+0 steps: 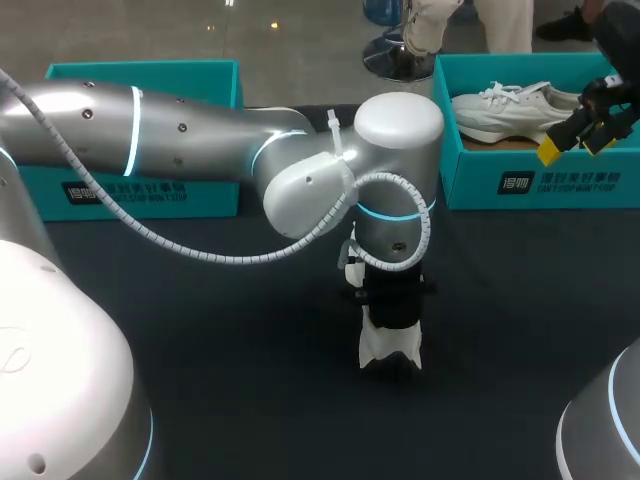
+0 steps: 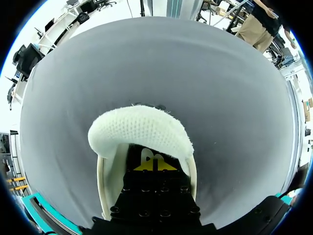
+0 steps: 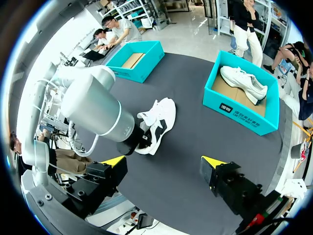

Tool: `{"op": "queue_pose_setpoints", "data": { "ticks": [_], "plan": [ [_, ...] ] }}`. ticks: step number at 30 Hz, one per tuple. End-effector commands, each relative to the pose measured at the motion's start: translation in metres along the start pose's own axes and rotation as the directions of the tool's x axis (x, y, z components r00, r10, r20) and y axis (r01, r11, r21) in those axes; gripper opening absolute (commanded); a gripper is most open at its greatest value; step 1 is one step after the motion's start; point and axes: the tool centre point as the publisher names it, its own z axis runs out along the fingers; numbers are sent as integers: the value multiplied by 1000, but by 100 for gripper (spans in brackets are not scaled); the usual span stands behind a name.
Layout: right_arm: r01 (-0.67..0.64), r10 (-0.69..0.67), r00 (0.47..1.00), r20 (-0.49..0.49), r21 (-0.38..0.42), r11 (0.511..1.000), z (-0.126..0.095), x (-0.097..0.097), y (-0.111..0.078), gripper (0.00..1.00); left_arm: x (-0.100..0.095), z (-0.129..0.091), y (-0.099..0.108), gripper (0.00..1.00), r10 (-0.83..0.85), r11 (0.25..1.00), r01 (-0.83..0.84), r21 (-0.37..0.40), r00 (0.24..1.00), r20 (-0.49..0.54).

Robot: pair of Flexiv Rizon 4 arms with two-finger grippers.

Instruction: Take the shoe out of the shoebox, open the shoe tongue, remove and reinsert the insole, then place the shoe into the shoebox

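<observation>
Fingers (image 1: 549,150) of the right gripper (image 1: 575,144), black with bright yellow tips, stand apart and hold nothing. They are at the upper right of the frame, over the near wall of a teal cardboard shoebox (image 1: 540,182) that contains a white lace-up sneaker (image 1: 510,110). At frame centre, the smooth silver left arm (image 1: 200,130), wound with a white spiral cable (image 1: 200,250), comes in from the left. It points straight down onto a white shoe (image 1: 390,345) on the matte black table (image 1: 250,380). Only the shoe's pale end shows below the arm's black wrist. A second teal shoebox (image 1: 140,72) lies at the upper left, partly behind the arm.

Left wrist view: the left gripper (image 2: 155,165) sits inside the shoe's opening; whether it clamps anything cannot be told. Directly ahead of it is the rounded heel (image 2: 139,129) of white open-weave mesh. Smooth cream side walls run back along both flanks of the gripper.

Right wrist view: the right gripper (image 3: 164,161) has its yellow tips (image 3: 115,160) wide apart, with bare table between them. Well ahead of them the white shoe (image 3: 159,117), black-lined, lies on the table between the two shoeboxes, its opening under the left arm's end. The second teal shoebox (image 3: 142,68) shows a brown cardboard floor.
</observation>
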Motion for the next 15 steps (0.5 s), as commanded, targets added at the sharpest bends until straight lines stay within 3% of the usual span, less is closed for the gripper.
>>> {"op": "queue_pose_setpoints", "data": {
  "ticks": [1,15],
  "plan": [
    [-1,1,1000,-1,7,1000,0,-1,3,100,2,-8,1,0,0,1000,0,-24,1000,15],
    [-1,1,1000,-1,7,1000,0,-1,3,100,-2,-39,16,0,11,992,-9,-125,1000,16]
  ]
}}
